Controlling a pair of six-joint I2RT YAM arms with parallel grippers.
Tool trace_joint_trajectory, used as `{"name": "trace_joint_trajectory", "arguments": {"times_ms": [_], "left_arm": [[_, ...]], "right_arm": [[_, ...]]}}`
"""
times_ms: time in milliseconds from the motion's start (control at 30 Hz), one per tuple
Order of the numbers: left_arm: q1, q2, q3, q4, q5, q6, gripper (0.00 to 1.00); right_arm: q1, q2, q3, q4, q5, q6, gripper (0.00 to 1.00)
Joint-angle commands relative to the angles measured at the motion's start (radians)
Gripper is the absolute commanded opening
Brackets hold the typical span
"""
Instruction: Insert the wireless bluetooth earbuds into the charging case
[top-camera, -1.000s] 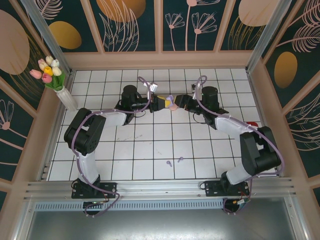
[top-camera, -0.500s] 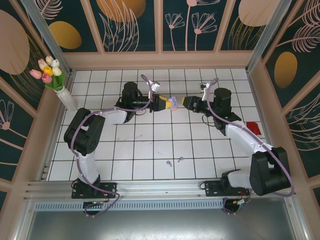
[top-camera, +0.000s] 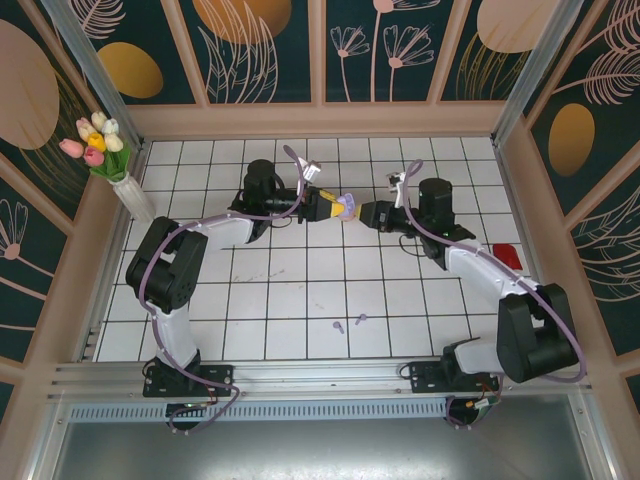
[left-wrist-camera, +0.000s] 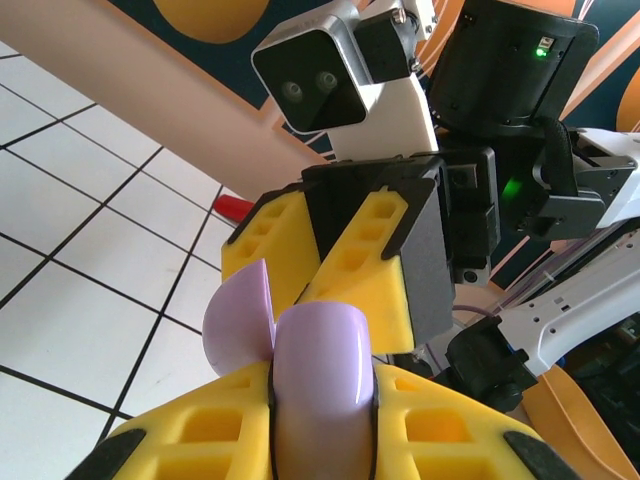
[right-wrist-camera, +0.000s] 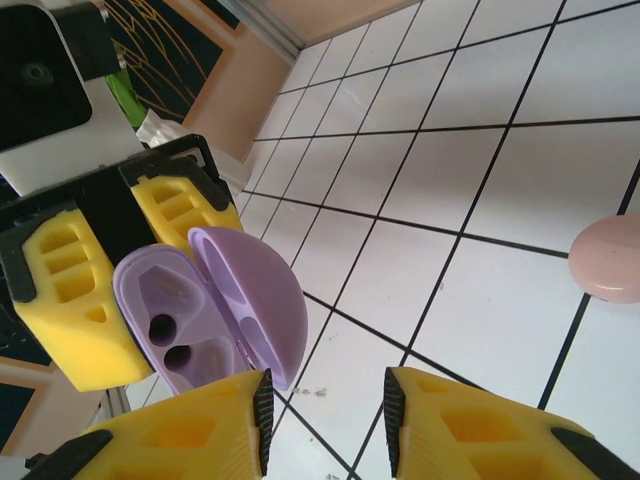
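Observation:
My left gripper (top-camera: 333, 208) is shut on a lilac charging case (top-camera: 347, 208), held above the far middle of the table. In the left wrist view the case (left-wrist-camera: 322, 345) sits clamped in my left gripper (left-wrist-camera: 322, 405), its lid (left-wrist-camera: 238, 315) swung open to the left. The right wrist view looks into the open case (right-wrist-camera: 175, 310), and its two sockets are empty. My right gripper (top-camera: 366, 214) faces the case from the right. It stands open (right-wrist-camera: 325, 418) with nothing between its fingers. Two lilac earbuds (top-camera: 349, 322) lie on the near tiles.
A pink round case (right-wrist-camera: 605, 258) lies shut on the tiles beyond my right gripper. A vase of tulips (top-camera: 100, 150) stands at the far left corner. A red object (top-camera: 507, 256) lies by the right wall. Wooden walls ring the tiled table (top-camera: 300, 290).
My right arm pulled back to the right, away from the case, then came a little way back towards it, and its jaws narrowed. The left gripper has kept hold of the case.

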Motion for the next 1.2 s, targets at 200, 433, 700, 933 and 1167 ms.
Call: {"name": "trace_joint_trajectory", "arguments": {"times_ms": [200, 433, 700, 933, 1167], "left_arm": [[-0.004, -0.031, 0.026, -0.012, 0.029, 0.034, 0.01], [-0.004, -0.031, 0.025, -0.012, 0.027, 0.034, 0.02], [-0.004, -0.03, 0.032, -0.013, 0.027, 0.032, 0.02], [-0.005, -0.027, 0.03, -0.021, 0.029, 0.033, 0.03], [-0.006, -0.017, 0.04, -0.053, 0.018, 0.049, 0.22]], "right_arm": [[0.027, 0.043, 0.073, 0.011, -0.014, -0.029, 0.34], [0.031, 0.069, 0.095, 0.009, -0.013, -0.029, 0.3], [0.038, 0.081, 0.099, 0.01, -0.014, -0.032, 0.27], [0.043, 0.096, 0.122, -0.001, -0.009, -0.036, 0.18], [0.057, 0.096, 0.152, -0.034, 0.005, -0.051, 0.09]]}}
